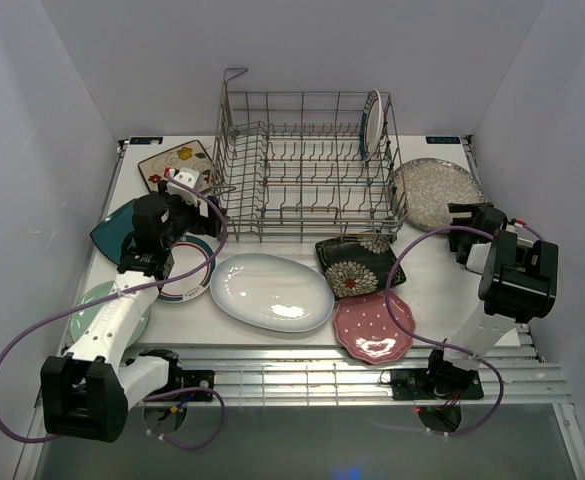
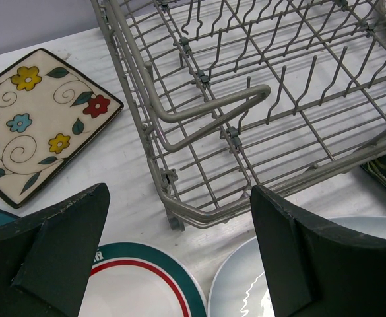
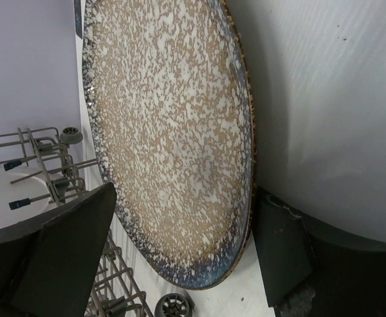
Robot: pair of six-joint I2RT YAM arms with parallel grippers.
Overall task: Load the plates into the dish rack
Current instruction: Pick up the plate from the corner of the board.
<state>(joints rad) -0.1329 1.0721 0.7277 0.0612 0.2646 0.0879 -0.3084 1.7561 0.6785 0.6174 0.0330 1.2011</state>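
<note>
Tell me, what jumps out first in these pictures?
A big grey wire dish rack sits at the table's back, one plate standing in its far right corner. Plates lie scattered around it, a white oval plate biggest, and the right hand straddles the edge of a speckled plate.

My left arm (image 1: 112, 325) rises from its base at the near left and leans forward and a little inward. The wrist tips down, so my left gripper (image 1: 184, 186) points ahead and downward. Its two dark fingers (image 2: 54, 251) stand as wide apart as they go, closed on nothing. My right arm (image 1: 484, 325) climbs from its base at the near right, folds at the elbow and reaches forward. My right gripper (image 1: 469, 216) sits low at its end, its fingers (image 3: 61, 251) spread wide too, not clamped.
</note>
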